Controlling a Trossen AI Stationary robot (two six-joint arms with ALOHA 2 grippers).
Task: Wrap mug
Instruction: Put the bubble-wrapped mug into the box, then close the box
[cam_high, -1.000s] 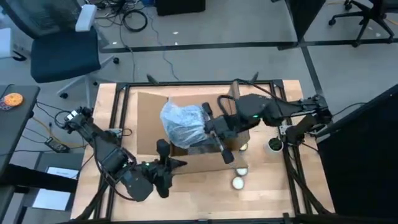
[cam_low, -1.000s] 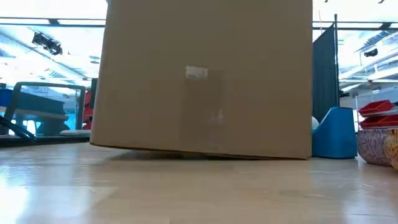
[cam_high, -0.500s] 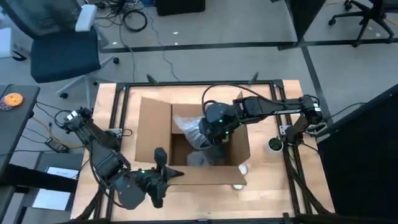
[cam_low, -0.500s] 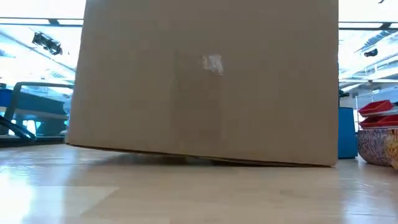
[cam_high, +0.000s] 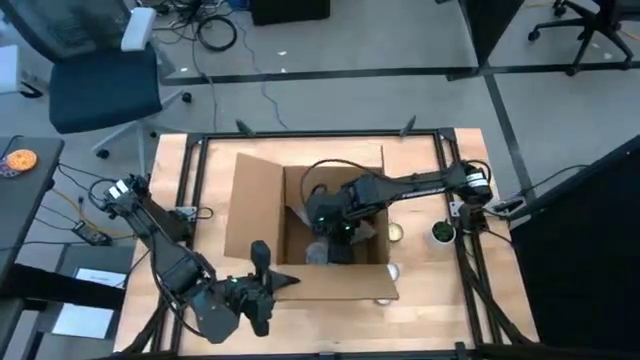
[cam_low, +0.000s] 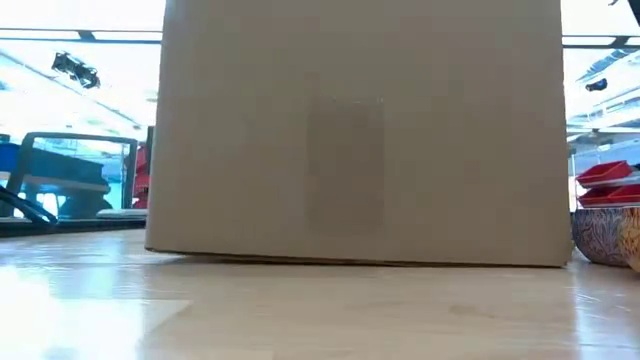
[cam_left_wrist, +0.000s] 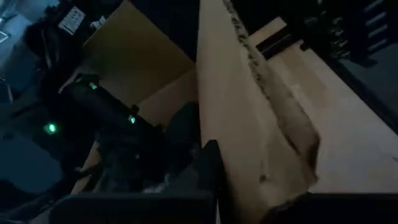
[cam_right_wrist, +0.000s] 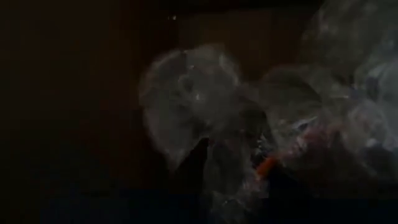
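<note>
An open cardboard box stands on the table's middle; its near wall fills the low view. Inside it lies the mug, wrapped in clear bubble wrap. My right arm reaches from the right down into the box, and its gripper is low among the wrap. My left gripper is at the box's near wall, close to the left corner, shut on it. My left gripper holds the top edge of the box's near wall, near the left corner. One finger is inside the box against the wall; the other is hidden behind the cardboard. It comes level from the table's left side. The box stands on the table.
Small round white lids or cups lie right of the box and at its near right corner. A small dark pot stands by the right frame rail. A box flap spreads to the left.
My right gripper has carried the bubble-wrapped bundle from above the box's left rim down into the box and gone deeper toward its floor. The box has slid a little on the table. My left gripper has shifted slightly toward the near edge, staying at the near wall.
</note>
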